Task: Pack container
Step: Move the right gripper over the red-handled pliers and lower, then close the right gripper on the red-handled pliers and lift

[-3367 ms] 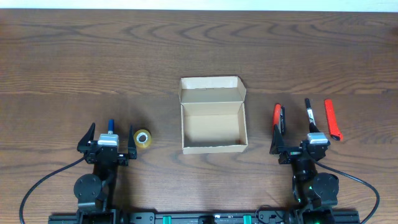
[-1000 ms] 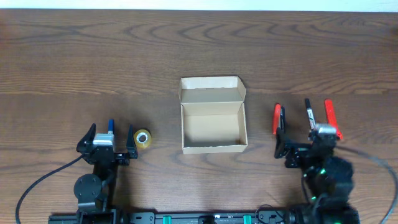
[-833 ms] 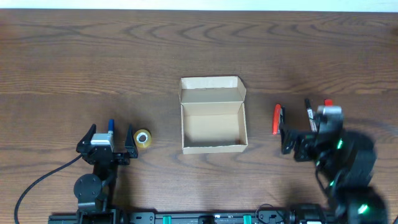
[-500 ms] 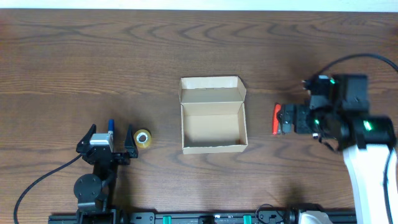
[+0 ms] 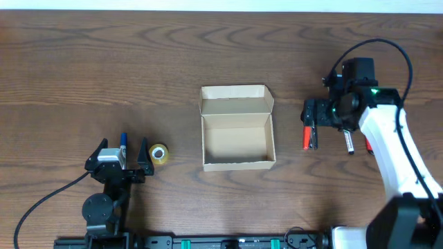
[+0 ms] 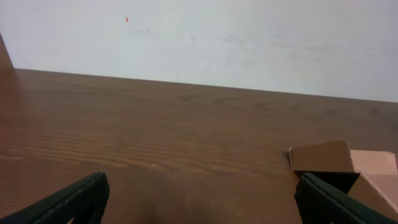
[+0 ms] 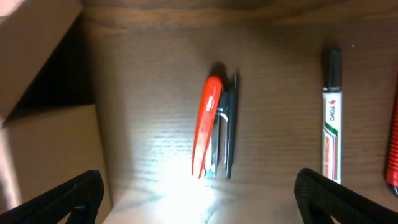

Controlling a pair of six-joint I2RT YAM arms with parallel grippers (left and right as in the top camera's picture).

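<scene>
a dark wood-grain worktop (image 5: 104,62) runs back to a pale wall, and the container (image 5: 235,142) sits open at its middle, flap lid folded back on the far side, nothing inside that shows. the packing looks to be at its very first step: choosing and reaching for an item. the right pincer (image 5: 311,116) hovers over the red and black stapler (image 5: 306,137), which lies just right of the container. in the right wrist view the stapler sits between the two fingertips, which stand wide apart and hold nothing. a marker (image 5: 348,142) lies beside the stapler, a little further right. the left pincer (image 5: 120,155) rests at the near left edge, likewise spread and empty, with a blue pen (image 5: 124,138) and a tape roll (image 5: 158,154) just by it.

the next move, as i judge it, calls for lowering the right pincer straight down so the fingers straddle the stapler's narrow body, closing across its width, then lifting it clear over the container's near wall.
</scene>
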